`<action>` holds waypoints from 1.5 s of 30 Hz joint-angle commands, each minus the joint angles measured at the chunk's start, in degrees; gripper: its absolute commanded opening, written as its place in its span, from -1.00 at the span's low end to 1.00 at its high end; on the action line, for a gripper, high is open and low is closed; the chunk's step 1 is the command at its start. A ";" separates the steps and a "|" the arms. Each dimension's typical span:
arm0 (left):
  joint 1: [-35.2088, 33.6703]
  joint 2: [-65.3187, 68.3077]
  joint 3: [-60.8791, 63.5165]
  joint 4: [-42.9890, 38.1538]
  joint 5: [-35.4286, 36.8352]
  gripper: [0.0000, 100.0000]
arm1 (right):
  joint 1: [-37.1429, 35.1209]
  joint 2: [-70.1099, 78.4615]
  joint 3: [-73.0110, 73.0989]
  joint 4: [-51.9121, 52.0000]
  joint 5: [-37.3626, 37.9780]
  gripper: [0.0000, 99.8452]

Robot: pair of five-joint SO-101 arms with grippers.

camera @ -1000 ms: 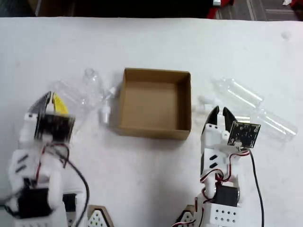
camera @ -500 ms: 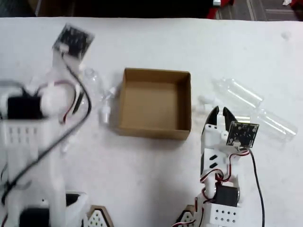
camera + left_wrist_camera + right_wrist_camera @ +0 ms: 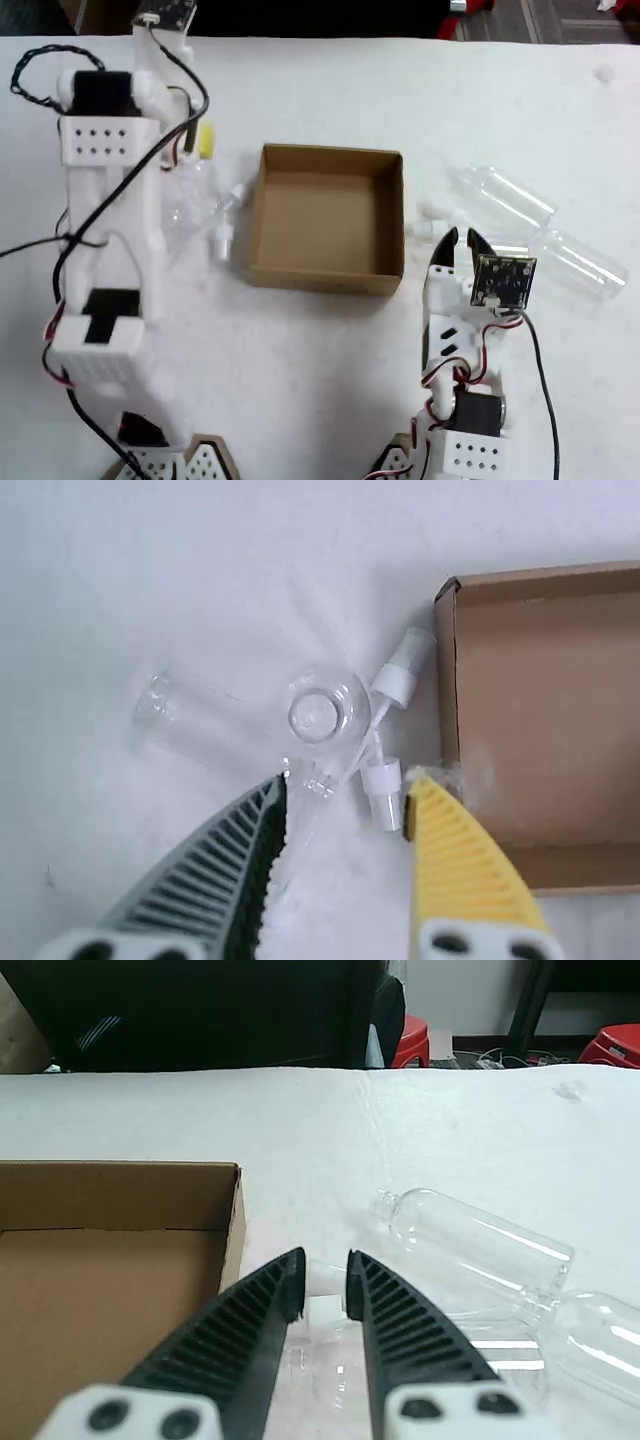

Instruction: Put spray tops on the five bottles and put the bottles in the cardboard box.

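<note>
Clear glossy plastic bottles (image 3: 470, 1240), matt cardboard box (image 3: 325, 273)

Overhead, wrists close; box (image 3: 325, 215) likely shared

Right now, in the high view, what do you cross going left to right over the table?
left arm → white spray top → cardboard box → right pincer → rightmost lying bottle
</note>
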 commanded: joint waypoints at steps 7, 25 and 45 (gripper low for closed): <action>-2.59 11.82 -14.24 -0.62 1.67 -0.62 | -0.66 -0.22 0.35 0.13 0.97 -0.89; -1.63 21.49 -20.31 -0.44 1.23 -0.63 | -0.66 -0.22 0.35 0.13 0.97 -0.88; 1.54 20.26 -20.40 0.00 1.58 -0.88 | -0.48 -0.22 0.35 -0.04 0.97 -0.88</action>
